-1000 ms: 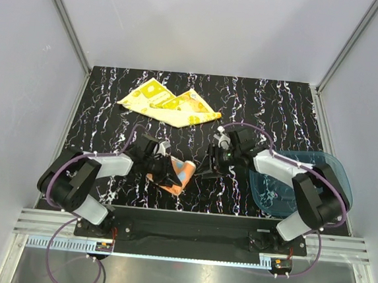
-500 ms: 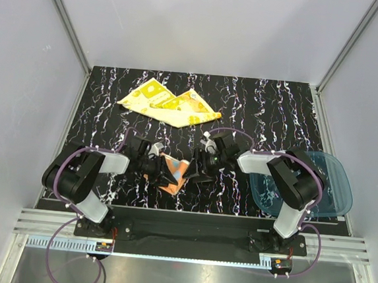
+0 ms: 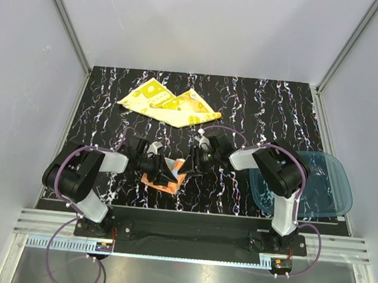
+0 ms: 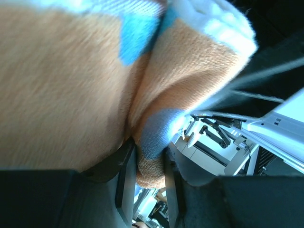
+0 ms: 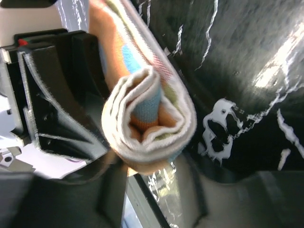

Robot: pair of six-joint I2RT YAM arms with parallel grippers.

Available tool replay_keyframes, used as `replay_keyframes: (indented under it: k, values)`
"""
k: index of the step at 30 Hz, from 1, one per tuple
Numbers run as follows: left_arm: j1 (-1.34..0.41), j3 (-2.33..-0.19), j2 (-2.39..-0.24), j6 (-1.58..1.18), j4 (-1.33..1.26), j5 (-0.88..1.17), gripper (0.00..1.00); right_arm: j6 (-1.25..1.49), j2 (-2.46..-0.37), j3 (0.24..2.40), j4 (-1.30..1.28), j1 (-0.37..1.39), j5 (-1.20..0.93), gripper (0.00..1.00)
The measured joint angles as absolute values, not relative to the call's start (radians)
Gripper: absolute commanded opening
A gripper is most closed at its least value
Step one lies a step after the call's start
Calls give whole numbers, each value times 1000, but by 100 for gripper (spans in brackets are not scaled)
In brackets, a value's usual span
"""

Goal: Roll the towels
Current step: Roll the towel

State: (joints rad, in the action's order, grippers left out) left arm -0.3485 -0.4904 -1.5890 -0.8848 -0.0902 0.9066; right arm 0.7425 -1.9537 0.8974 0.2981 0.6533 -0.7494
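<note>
The orange towel (image 3: 173,174) with light-blue dots lies bunched near the front of the table, between both grippers. My left gripper (image 3: 159,172) is shut on a fold of it; in the left wrist view the orange cloth (image 4: 71,95) fills the frame and a fold is pinched between the dark fingers (image 4: 126,180). My right gripper (image 3: 191,163) has the rolled end (image 5: 142,102) of the same towel between its blurred fingers (image 5: 111,190), closing on its sides. The yellow towel (image 3: 169,105) lies loosely folded at the back, untouched.
A translucent blue tray (image 3: 321,186) sits at the right front, beside the right arm. The tabletop (image 3: 271,109) is black marble with white streaks, walled in by grey panels on three sides.
My right gripper has moved left from near the tray onto the orange towel's end and is closing there. The left gripper stayed on the towel, which is now more tightly bundled.
</note>
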Motion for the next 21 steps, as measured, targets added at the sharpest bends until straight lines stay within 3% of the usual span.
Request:
replay_keyframes:
  k: [3,5,12,21]
  values:
    - [-345,-490,-1589,-887,-93,906,35,756,-1977,901,321,654,-752,34]
    - [-344,-490,-1589,-886,-92,905,43,760,-1980,905,311,656,-748,29]
    - [-345,-515,-1523,-812,61,825,58,720,-1975,985,138,672,-679,25]
    - [-422,-659,-1264,-678,439,443,62,625,-1913,1132,-238,733,-458,24]
